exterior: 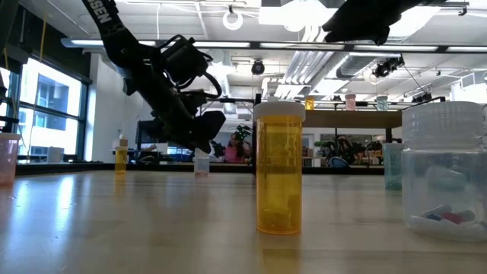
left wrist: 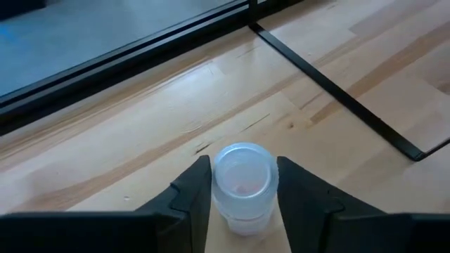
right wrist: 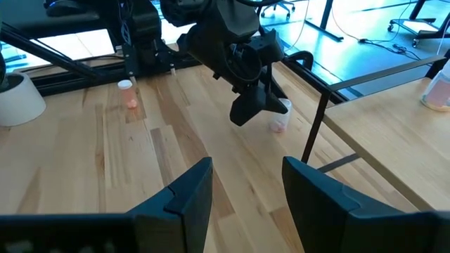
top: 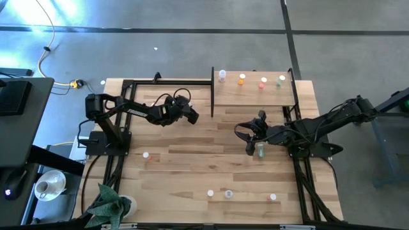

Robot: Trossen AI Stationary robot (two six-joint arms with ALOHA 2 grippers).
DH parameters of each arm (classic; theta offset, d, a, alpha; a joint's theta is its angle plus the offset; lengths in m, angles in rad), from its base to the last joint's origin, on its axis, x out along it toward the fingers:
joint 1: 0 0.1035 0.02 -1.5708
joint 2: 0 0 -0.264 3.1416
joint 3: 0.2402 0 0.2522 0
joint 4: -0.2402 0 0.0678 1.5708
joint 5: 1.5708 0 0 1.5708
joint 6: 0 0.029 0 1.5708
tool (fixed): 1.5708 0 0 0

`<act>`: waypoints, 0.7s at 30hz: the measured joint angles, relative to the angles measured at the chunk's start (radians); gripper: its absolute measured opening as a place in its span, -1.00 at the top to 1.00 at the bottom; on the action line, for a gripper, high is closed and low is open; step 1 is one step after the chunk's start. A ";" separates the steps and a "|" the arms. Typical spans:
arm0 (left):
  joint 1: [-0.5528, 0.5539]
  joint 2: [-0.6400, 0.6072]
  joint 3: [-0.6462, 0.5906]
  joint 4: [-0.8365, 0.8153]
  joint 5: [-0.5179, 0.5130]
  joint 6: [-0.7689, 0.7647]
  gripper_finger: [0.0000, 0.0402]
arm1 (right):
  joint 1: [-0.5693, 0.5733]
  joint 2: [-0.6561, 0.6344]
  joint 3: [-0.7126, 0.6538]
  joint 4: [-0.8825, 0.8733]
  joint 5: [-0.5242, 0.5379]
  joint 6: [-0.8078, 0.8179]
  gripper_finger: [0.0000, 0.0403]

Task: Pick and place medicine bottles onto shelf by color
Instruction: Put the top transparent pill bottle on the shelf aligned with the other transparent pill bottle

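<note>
A small clear bottle with a white cap stands on the wooden table. The left gripper has one dark finger touching each side of it. A black bar lies nearby.

The only lettering that shows clearly is in the low view: white capitals running along the dark upper link of the left arm, cut off by the picture's top edge, reading "SEN". Nothing else can be read.
</note>
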 joint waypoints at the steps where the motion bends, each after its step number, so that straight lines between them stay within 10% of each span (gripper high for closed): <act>1: 0.000 0.000 0.000 0.000 0.000 0.000 0.40 | 0.000 0.000 0.000 -0.003 0.000 0.000 0.19; 21: -0.030 -0.298 0.010 -0.006 0.010 0.091 0.36 | 0.000 0.000 0.000 -0.011 0.000 0.000 0.19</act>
